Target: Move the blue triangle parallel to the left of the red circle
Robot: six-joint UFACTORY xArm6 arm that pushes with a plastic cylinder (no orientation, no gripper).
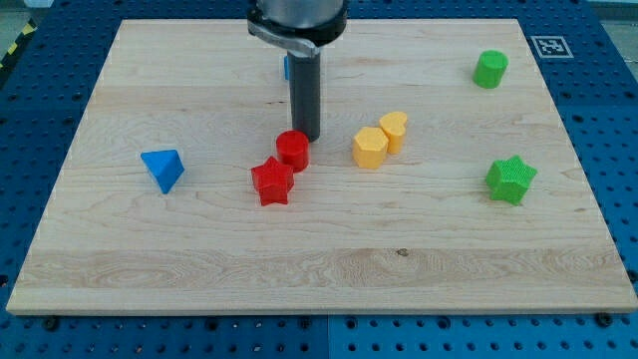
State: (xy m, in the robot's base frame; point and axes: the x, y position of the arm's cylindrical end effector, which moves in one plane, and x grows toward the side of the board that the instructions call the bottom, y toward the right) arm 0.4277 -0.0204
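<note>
One red star (272,181) touching red circle (292,150).

On our pale, wood-grained bench (120,259) we see a blue triangle (162,169), a red circle (292,150), a red star (272,181), two yellow blocks (370,148) (395,131), a green cylinder (489,70), a green star (511,179), and our dark tip (306,137).

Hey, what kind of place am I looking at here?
Most likely a robotics lab test bench. A wooden board lies on a blue perforated table, with a printed marker tag at its corner. Small coloured blocks, such as the blue triangle, are scattered around my tip.
</note>
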